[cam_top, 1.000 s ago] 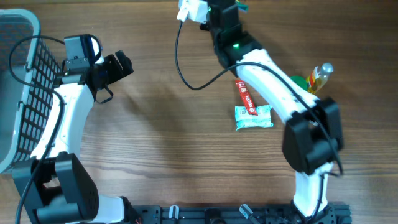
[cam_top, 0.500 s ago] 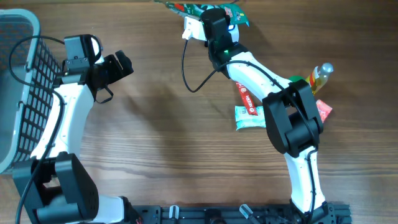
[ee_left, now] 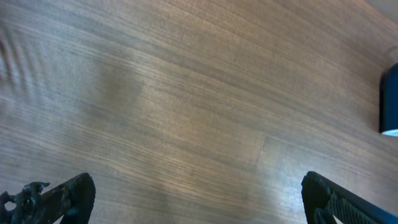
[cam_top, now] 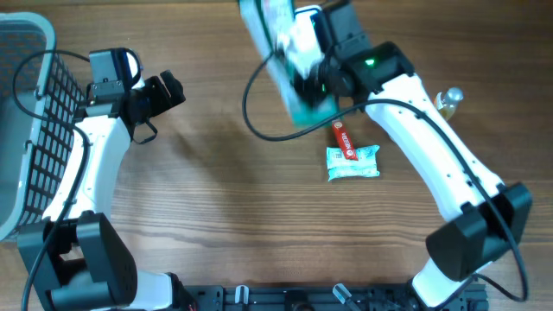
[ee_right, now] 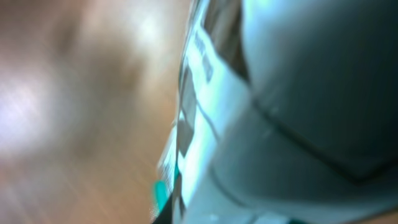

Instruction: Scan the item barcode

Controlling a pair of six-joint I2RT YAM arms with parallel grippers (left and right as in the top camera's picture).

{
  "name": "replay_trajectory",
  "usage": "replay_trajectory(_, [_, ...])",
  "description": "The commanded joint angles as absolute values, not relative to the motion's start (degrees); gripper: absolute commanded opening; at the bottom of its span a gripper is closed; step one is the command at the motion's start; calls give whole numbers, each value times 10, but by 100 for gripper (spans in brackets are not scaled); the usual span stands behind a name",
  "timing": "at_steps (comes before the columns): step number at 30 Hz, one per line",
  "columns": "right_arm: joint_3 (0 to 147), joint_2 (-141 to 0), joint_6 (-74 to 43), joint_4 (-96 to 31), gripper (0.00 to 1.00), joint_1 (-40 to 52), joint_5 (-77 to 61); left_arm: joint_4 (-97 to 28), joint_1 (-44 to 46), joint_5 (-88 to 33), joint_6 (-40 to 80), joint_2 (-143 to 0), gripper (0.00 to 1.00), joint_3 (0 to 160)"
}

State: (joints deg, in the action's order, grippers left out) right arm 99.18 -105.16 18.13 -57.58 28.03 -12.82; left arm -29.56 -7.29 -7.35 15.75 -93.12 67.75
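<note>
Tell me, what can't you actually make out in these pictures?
Green packet: motion-blurred in the overhead and right wrist views; print unreadable.
Bottle: overhead, mostly behind the right arm.
Dark object: left wrist view, cut off by the right edge.
Basket: overhead, cut off by the left edge.

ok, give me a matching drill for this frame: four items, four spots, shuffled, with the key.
1 wire basket
2 red stick pack
3 green bag
4 bottle

A held in the right gripper
B left edge of the table
C farthest right of the four
D beside the pale teal packet

Pairs: 1-B, 2-D, 3-A, 4-C
</note>
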Motion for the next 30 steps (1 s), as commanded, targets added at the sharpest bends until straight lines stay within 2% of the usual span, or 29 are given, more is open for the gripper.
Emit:
replay_trajectory(1, [935, -1067, 83, -613, 4, 284, -248, -296, -74, -74, 155, -934, 100, 677])
replay_trajectory(2, [900, -1067, 55, -590, 5, 284, -225, -296, -74, -74, 155, -934, 100, 677])
replay_trajectory(3, [874, -1067, 22, -566, 10, 284, -192, -296, -74, -74, 155, -934, 100, 677])
replay_trajectory(4, [864, -1067, 4, -557, 55, 284, -173, -296, -74, -74, 155, -934, 100, 677])
replay_trajectory(5, [863, -1067, -2, -552, 90, 283, -158, -295, -74, -74, 155, -934, 100, 677])
replay_trajectory(6, [863, -1065, -2, -545, 100, 282, -146, -296, -74, -74, 155, -934, 100, 677])
replay_trajectory(19, [857, -1041, 9, -422, 100, 280, -111, -296, -74, -74, 155, -934, 100, 677])
replay_trajectory(21, [857, -962, 51, -425, 100, 280, -70, -295, -74, -74, 155, -934, 100, 677])
replay_trajectory(23, [857, -817, 103, -411, 100, 268, -50, -296, -74, -74, 155, -934, 100, 677])
replay_trajectory(26, [813, -669, 92, -357, 100, 216, -49, -296, -74, -74, 155, -934, 100, 677])
replay_trajectory(30, [602, -374, 75, -231, 100, 105, -58, -296, -74, -74, 155, -934, 100, 677])
